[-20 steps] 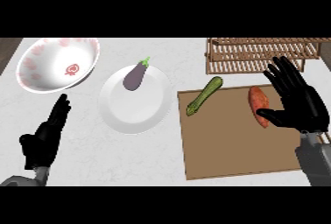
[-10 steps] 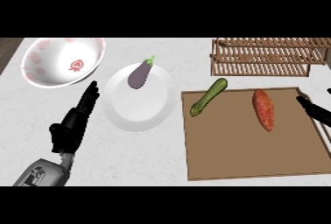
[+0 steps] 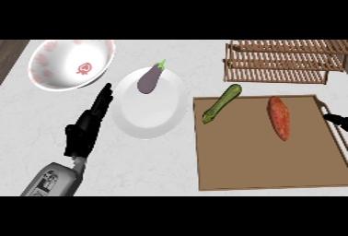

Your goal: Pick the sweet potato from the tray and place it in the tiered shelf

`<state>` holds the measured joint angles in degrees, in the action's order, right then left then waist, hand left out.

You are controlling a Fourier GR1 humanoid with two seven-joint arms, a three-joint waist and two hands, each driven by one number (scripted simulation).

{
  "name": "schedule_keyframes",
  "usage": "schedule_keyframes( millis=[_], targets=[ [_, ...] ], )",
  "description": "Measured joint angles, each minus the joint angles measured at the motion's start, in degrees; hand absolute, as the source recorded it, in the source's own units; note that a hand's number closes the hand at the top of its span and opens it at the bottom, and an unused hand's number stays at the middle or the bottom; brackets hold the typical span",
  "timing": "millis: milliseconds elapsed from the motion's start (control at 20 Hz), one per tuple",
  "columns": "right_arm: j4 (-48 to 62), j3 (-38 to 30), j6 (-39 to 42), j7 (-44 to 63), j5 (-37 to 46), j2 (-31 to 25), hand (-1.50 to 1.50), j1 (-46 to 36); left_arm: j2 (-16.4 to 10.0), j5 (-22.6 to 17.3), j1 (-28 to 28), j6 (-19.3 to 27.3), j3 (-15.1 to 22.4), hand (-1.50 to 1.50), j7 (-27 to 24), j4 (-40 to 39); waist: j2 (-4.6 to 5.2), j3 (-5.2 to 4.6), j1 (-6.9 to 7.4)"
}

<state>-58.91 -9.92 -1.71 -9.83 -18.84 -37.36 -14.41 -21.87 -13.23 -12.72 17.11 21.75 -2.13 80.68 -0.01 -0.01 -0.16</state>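
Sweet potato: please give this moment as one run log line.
sweet potato: on tray, unheld | left hand: open, by plate | right hand: at right edge

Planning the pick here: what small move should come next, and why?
Probably move the right hand leftward over the sweet potato. It lies untouched on the tray, the right hand shows just at the view's right edge beside it, and the left hand is farther off, by the plate.

Black hand (image 3: 83, 132), grey, perhaps labelled forearm (image 3: 51, 179)
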Motion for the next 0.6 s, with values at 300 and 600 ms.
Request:
schedule_keyframes(
  millis=[300,600],
  targets=[
    [-6.79,3.72,4.72,12.43,2.27,-6.49,-1.5,-2.26,0.54,1.33,-0.35,-0.39,-0.84,0.0,0.53,0.03,-0.09,-0.06,0.05],
    [-12.76,10.17,12.56,24.51,5.61,-13.2,-1.5,-5.24,1.32,1.92,-0.1,-0.93,-0.91,0.0,0.4,-0.53,-0.1,-0.13,0.31]
  ],
)
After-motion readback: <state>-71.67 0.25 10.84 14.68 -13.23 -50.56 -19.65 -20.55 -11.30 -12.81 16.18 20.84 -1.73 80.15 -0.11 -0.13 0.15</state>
